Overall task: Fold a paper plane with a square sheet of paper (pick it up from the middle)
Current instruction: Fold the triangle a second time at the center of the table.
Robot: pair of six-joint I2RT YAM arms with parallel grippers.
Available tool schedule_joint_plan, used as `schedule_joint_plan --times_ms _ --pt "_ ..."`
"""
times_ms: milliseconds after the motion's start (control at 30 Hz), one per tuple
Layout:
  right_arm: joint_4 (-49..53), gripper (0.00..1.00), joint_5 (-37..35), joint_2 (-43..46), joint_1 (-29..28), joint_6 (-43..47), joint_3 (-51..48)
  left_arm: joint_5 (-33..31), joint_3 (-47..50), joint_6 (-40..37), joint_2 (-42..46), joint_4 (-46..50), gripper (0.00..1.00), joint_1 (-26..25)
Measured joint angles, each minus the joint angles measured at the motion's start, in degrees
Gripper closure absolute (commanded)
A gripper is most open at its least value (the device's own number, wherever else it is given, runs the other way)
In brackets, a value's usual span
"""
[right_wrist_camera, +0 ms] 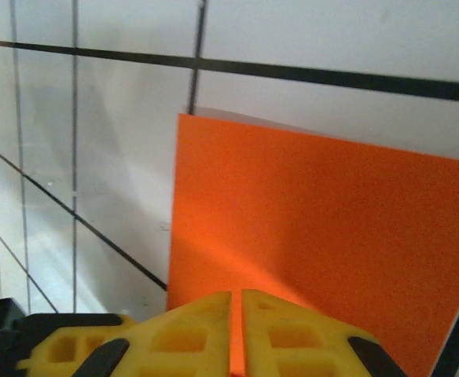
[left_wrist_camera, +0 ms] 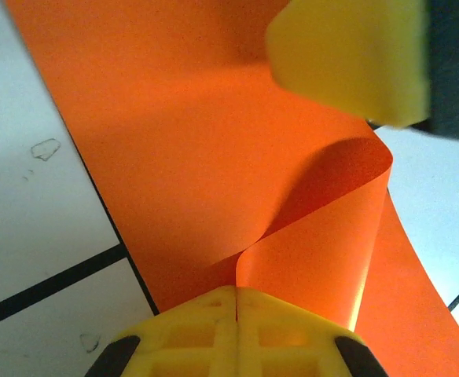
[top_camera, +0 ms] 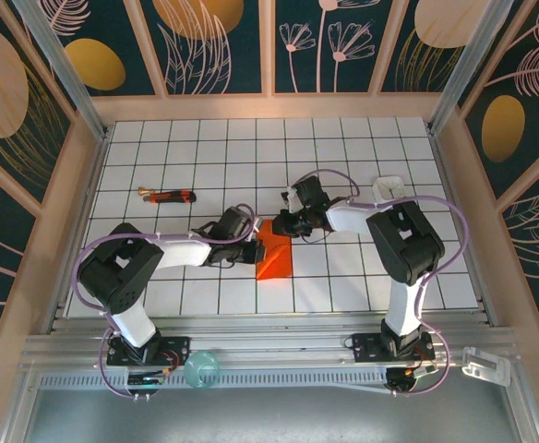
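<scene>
- Orange-red and thin, the square sheet of paper (left_wrist_camera: 182,157) is being pinched right at the tips of the left gripper (left_wrist_camera: 237,294). Its pads are being pressed together on the sheet, and a soft loop of paper is being raised just ahead of them.
- At the tips of the right gripper (right_wrist_camera: 237,298) the pads are being held slightly apart. The sheet is being seen beneath them, so far as can be judged, with flat paper being spread ahead and to the right of the fingers.
- An early fold is judged to be in hand: a flap is being rolled over, but no crease is being set yet.
- For the next move, the loop is being required to come down edge to edge and be flattened sharply, without the thin paper being dragged or torn.
- From the left wrist, the curl is being shown with one yellow finger (left_wrist_camera: 347,55) of the other gripper beyond it.
- From above, both grippers are being shown meeting over the sheet on the gridded table (top_camera: 205,148), with a red-and-black tool (top_camera: 168,196) lying well beyond the left gripper.
</scene>
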State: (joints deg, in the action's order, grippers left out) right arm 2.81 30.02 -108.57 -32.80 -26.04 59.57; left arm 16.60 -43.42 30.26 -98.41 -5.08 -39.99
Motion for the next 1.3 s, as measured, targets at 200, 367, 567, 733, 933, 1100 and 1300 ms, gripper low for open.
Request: schedule_joint_plan --times_ms 200,367,567,733,933,1100,1300 --pt "-0.04 0.90 -0.59 -1.01 0.17 0.22 -1.03 -0.83 -0.26 0.00 1.36 3.56 1.00 -0.22" --pt "-0.42 0.91 -0.59 -1.01 0.17 0.24 -1.25 -0.87 -0.50 0.00 1.68 5.05 1.00 -0.20" --pt "-0.44 0.91 -0.59 -1.01 0.17 0.26 -1.25 -1.11 -1.16 -0.02 1.60 6.10 1.00 -0.22" --pt "-0.61 0.91 -0.57 -1.01 0.17 0.26 -1.40 -1.51 -3.32 -0.09 0.59 7.28 1.00 -0.22" --pt "-1.05 0.91 -0.57 -0.98 0.17 0.26 -1.62 -1.70 -4.26 -0.46 -0.63 7.96 1.00 -0.20" --pt "-1.29 0.91 -0.55 -0.98 0.20 0.26 -1.79 -1.70 -4.28 -0.50 -0.63 7.98 1.00 -0.20" --pt "-1.29 0.91 -0.57 -0.98 0.20 0.28 -1.77 -1.66 -4.24 -0.48 -0.55 7.98 1.00 -0.20"
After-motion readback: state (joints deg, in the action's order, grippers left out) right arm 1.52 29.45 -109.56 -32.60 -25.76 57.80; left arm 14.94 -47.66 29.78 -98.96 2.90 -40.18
